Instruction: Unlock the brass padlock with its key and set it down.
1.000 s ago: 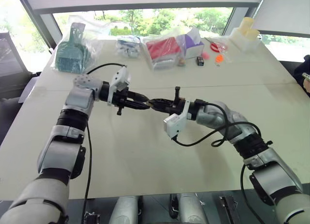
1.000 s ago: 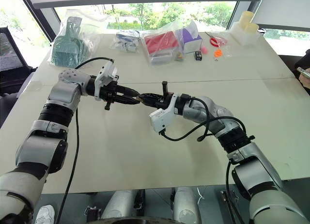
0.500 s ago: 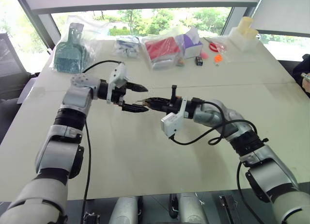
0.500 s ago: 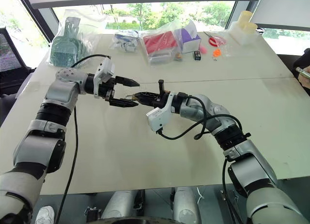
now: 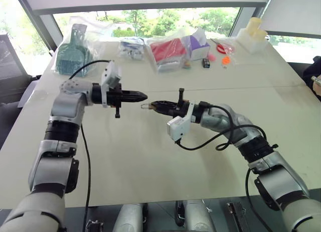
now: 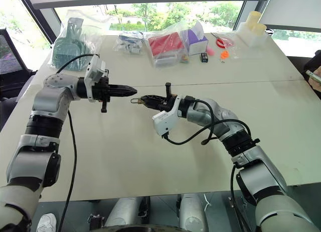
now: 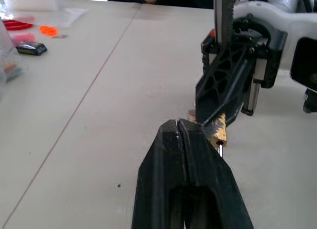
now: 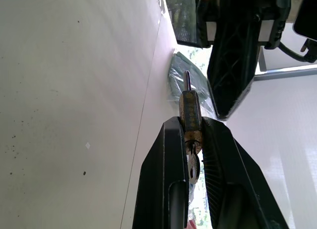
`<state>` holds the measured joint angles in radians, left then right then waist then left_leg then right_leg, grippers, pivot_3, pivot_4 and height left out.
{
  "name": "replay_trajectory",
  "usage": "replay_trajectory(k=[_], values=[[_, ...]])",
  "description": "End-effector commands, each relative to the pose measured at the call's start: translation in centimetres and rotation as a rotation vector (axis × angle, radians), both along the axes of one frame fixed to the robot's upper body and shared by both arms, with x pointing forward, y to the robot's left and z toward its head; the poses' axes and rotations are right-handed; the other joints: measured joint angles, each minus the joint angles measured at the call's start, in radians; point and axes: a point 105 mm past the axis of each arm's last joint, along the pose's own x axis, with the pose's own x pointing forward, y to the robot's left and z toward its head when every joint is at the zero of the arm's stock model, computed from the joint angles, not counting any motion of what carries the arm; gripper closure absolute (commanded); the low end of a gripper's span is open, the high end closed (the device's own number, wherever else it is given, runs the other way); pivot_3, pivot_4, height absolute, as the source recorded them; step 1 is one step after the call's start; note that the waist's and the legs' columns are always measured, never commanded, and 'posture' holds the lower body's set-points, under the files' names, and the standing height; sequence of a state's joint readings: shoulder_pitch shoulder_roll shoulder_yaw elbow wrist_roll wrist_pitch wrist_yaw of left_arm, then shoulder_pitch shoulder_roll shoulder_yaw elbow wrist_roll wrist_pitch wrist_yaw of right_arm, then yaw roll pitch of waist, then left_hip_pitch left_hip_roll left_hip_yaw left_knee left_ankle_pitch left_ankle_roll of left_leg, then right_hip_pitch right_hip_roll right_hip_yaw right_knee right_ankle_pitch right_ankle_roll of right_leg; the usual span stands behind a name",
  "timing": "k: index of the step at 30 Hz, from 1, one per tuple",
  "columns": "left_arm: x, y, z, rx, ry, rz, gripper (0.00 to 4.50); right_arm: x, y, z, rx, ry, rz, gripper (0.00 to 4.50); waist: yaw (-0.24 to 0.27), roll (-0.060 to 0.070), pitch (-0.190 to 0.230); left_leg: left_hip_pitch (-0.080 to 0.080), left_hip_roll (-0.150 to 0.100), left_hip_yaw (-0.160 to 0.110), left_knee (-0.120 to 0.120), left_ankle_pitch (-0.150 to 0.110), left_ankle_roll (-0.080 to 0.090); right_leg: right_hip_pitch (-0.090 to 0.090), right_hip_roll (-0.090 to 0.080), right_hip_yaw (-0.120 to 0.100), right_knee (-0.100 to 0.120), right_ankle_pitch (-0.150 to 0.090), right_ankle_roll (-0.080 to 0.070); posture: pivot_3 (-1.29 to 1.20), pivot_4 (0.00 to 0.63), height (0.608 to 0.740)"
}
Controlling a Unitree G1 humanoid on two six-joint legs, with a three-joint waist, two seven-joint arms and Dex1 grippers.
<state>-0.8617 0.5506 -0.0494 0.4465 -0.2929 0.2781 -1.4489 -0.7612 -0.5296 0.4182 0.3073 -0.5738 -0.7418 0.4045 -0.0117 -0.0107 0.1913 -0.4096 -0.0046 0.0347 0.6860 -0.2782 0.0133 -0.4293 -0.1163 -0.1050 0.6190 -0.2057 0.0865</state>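
Brass padlock (image 8: 190,111) — clamped in right hand (image 8: 190,135) — above table (image 5: 150,156)

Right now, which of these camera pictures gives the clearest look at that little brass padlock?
The right wrist view: the padlock stands close up between the right fingers, its shackle end poking out. The left wrist view shows a brass sliver behind the shut left fingers. In the eye views it is a speck at the right fingertips.

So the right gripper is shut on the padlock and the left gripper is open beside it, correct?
Not quite. The right gripper is shut on the brass padlock, but the left gripper beside it is shut, fingers pressed together with nothing between them, as the left wrist view shows.
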Motion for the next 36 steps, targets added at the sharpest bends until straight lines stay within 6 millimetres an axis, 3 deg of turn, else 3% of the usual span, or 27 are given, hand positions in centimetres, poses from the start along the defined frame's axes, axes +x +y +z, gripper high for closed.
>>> replay_trajectory(k=[1, 10, 19, 29, 33, 36], values=[[-0.6, -0.2, 0.2, 0.043, -0.047, -0.028, 4.44, 0.0, 0.1, 1.7, 0.054, -0.030, 0.008, 4.50, 0.000, 0.000, 0.000, 0.000, 0.000, 0.000, 0.000, 0.000, 0.000, 0.000, 0.000, 0.000, 0.000, 0.000, 0.000, 0.00, 0.150, 0.740], [-0.3, 0.6, -1.7, 0.137, -0.033, -0.007, 4.44, -0.1, 0.2, 1.7, 0.059, -0.029, 0.004, 4.50, 0.000, 0.000, 0.000, 0.001, 0.000, 0.001, 0.000, -0.002, 0.004, 0.000, 0.000, 0.001, 0.000, 0.000, 0.000, 0.00, 0.150, 0.740], [1.8, 1.0, -1.5, 0.100, -0.095, 0.121, 4.44, -0.1, 0.3, 1.7, 0.059, -0.027, 0.008, 4.50, 0.001, 0.000, 0.000, 0.001, 0.000, 0.001, 0.000, -0.002, 0.004, 0.000, 0.000, 0.001, 0.000, 0.000, 0.000, 0.00, 0.150, 0.740], [1.0, 2.3, -1.9, 0.094, -0.058, 0.136, 4.44, 0.0, 0.4, 0.6, 0.047, 0.003, 0.004, 4.50, -0.002, 0.000, 0.000, 0.001, 0.000, 0.001, 0.000, -0.002, 0.004, 0.000, 0.000, 0.001, 0.000, 0.000, 0.000, 0.00, 0.150, 0.740], [0.9, 3.9, -2.9, 0.144, -0.060, 0.185, 4.44, 1.5, -0.8, -0.6, 0.016, 0.005, -0.064, 4.50, -0.001, 0.000, 0.000, 0.001, 0.000, 0.001, 0.000, -0.002, 0.004, 0.000, 0.000, 0.001, 0.000, 0.000, 0.000, 0.00, 0.150, 0.740], [0.7, 4.8, -3.3, 0.148, -0.056, 0.219, 4.44, 3.7, -2.2, -1.3, -0.003, -0.036, -0.168, 4.50, -0.001, 0.000, 0.000, 0.001, 0.000, 0.001, 0.000, -0.002, 0.004, 0.000, 0.000, 0.001, 0.001, 0.000, 0.000, 0.00, 0.150, 0.740]])
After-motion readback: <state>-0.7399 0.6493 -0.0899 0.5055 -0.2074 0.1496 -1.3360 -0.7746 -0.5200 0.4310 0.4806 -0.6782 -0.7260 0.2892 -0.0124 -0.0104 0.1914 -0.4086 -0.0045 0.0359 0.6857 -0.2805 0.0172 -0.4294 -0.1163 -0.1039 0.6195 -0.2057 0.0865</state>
